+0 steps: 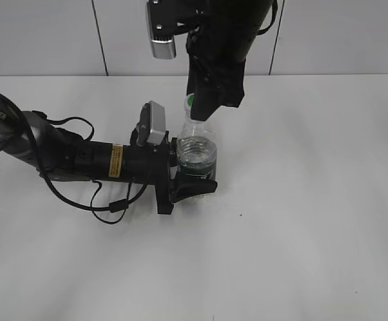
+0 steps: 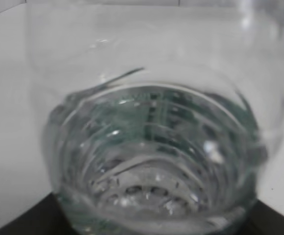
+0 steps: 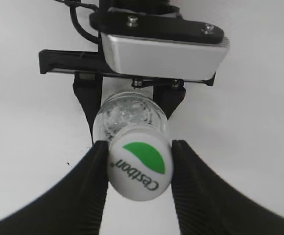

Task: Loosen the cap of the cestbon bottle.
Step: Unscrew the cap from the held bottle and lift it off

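The left arm (image 1: 80, 157) is seen as a dark grey tube with a yellow label (image 1: 116, 160); loose black cables (image 1: 107, 204) are looped beside it; a silver camera box (image 3: 164, 51) with two screws is carried; ribbed black fingers (image 3: 90, 186) are fitted on the right gripper (image 3: 139, 169).

A white table (image 1: 301, 221) carries the upright cestbon bottle (image 1: 197, 157).

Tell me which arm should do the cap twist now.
Right. Its gripper already brackets the cap from above, while the left gripper clamps the cestbon bottle body low, steadying it upright.
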Available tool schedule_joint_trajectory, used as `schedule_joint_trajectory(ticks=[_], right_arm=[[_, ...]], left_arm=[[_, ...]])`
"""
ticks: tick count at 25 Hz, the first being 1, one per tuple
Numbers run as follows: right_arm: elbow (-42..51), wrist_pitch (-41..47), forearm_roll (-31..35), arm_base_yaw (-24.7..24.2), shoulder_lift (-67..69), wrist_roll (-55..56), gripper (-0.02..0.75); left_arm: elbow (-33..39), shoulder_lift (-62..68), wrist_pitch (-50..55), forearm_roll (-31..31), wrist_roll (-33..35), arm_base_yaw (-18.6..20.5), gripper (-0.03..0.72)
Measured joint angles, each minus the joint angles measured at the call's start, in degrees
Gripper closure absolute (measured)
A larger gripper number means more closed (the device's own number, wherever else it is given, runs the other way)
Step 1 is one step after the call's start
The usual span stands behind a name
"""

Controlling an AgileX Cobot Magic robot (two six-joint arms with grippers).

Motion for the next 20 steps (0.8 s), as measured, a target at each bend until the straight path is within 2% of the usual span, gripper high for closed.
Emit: schedule_joint_trajectory(ticks=[7,20], right_arm=[[0.0,-0.1,0.0,0.0,0.0,-7.0,0.440],[0.0,-0.1,0.1,0.0,0.0,-7.6,0.440]], left_arm=[[0.0,0.0,0.0,0.0,-0.2,0.0,0.284],[0.0,0.0,0.0,0.0,-0.2,0.0,0.284]])
